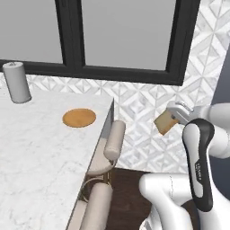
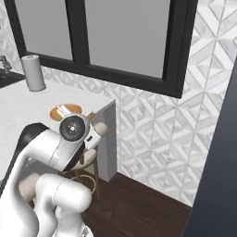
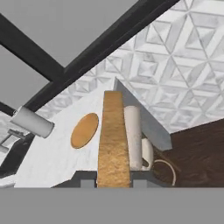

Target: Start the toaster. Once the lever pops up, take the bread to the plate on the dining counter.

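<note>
The gripper is narrowly closed on the bread, pinching the slice by its two flat faces; in the hand view the bread stands edge-on between the finger tips, its golden crust running up the middle of the picture. From the left base view the slice hangs in the air beyond the end of the dining counter, above the dark wooden floor and in front of the patterned tile wall, well apart from the plate. The plate lies flat on the counter near its far end with nothing on it, and shows in the hand view as an orange oval just left of the bread. In the right base view the arm's own wrist covers part of the plate and hides the gripper, with only a sliver of the slice showing. A white paper-towel roll stands upright at the back of the counter, under the dark-framed window. Padded stools are tucked against the counter's end, and their lower parts are cut off at the picture's edge.
</note>
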Robot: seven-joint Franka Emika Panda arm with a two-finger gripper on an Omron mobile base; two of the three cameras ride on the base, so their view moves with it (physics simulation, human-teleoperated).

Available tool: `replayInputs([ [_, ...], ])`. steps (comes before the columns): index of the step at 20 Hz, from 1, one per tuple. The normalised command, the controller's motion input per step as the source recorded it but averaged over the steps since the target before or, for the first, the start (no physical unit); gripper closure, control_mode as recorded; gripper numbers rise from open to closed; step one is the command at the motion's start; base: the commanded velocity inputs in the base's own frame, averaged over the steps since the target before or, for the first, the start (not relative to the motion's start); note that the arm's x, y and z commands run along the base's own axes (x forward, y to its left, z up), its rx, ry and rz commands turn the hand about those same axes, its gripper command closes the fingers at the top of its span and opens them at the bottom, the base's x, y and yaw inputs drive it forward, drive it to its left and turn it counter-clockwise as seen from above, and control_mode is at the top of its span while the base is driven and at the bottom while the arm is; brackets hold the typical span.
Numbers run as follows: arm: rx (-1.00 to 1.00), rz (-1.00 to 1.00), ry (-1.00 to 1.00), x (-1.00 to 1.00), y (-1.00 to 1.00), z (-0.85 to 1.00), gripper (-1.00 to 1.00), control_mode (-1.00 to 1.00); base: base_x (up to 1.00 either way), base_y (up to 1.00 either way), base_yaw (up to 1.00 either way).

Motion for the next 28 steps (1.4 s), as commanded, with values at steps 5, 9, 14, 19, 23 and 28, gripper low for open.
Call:
replayInputs([
  [5,0.0,0.0,0.0,0.0,0.0,0.0,1.0,1.0,0.92,-0.4,0.32],
  [9,0.0,0.07,-0.08,0.19,-0.07,-0.05,1.0,-1.0,0.64,-0.26,0.23],
  [14,0.0,0.33,-0.25,0.7,-0.15,-0.22,1.0,-1.0,0.0,0.0,0.0],
  [19,0.0,0.49,-0.03,0.76,0.07,-0.23,1.0,-1.0,0.0,0.0,0.0],
  [23,0.0,0.48,0.12,0.99,0.38,-0.22,1.0,-1.0,0.0,0.0,0.0],
  [28,-0.01,0.41,0.04,0.98,0.52,-0.17,1.0,-1.0,0.0,0.0,0.0],
])
